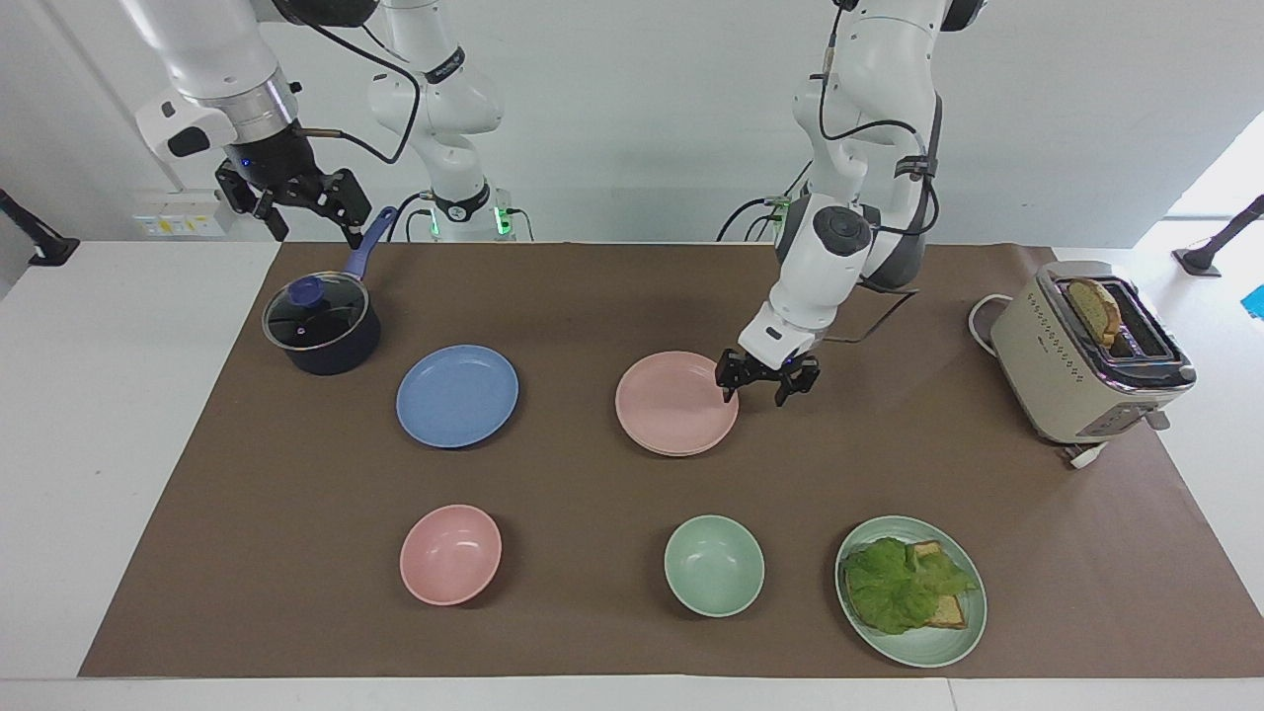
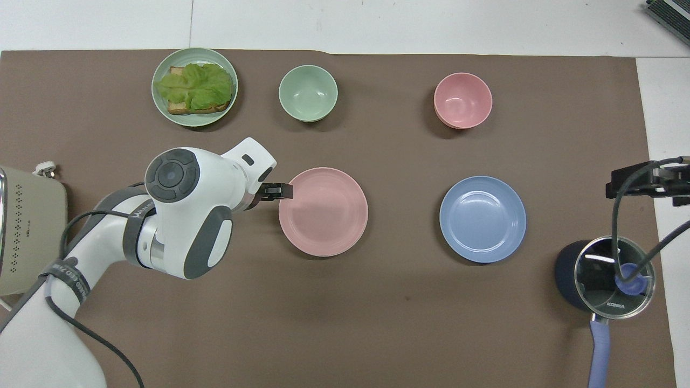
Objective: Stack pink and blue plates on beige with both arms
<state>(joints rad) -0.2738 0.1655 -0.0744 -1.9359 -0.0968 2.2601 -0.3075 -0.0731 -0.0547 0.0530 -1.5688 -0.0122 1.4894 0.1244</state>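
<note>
White desk (image 1: pixel 118 474), most of it covered by a brown mat (image 1: pixel 592 296). Plain pale wall (image 1: pixel 642 118) at the robots' end, with a socket strip (image 1: pixel 178 225) low on it. Bright daylight patch (image 1: pixel 1220 188) toward the left arm's end. Black stand feet (image 1: pixel 44 247) at both desk corners. Even, soft lighting.

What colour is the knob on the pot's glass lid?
The knob is blue-purple, like the pot's handle; the overhead view shows it best.

Pink plate (image 1: pixel 675 401) lying flat atop beige plate (image 1: pixel 681 450), only beige rim showing; blue plate (image 1: pixel 457 395) sitting flat beside them toward right arm's end
</note>
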